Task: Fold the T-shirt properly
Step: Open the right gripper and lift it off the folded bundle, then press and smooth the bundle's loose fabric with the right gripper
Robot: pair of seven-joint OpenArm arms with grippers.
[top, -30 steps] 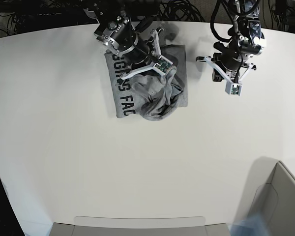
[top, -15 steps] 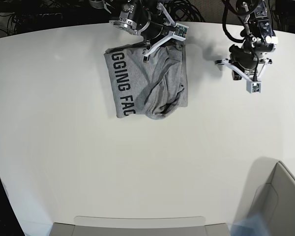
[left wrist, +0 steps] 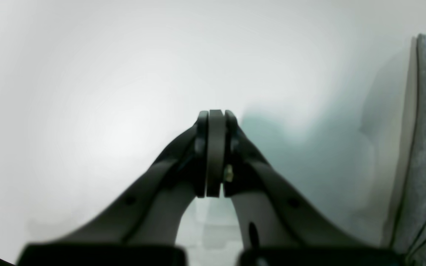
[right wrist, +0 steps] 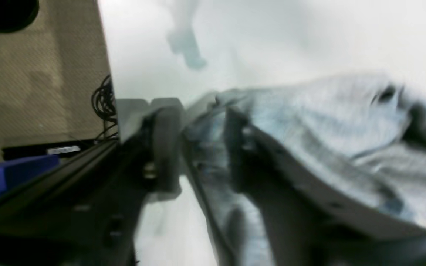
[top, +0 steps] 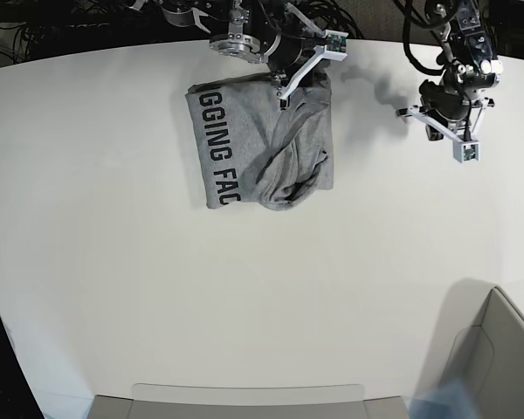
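Grey T-shirt (top: 262,144) lettering base-only (wrist blurred); right fingers (right wrist: 198,147) apart astride cloth; left fingers (left wrist: 216,155) pressed together.

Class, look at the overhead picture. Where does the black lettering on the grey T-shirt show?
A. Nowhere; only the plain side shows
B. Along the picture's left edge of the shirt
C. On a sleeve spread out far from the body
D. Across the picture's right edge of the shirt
B: in the base view the T-shirt shows black capitals running down its left edge, while its right part is plain, bunched grey cloth.
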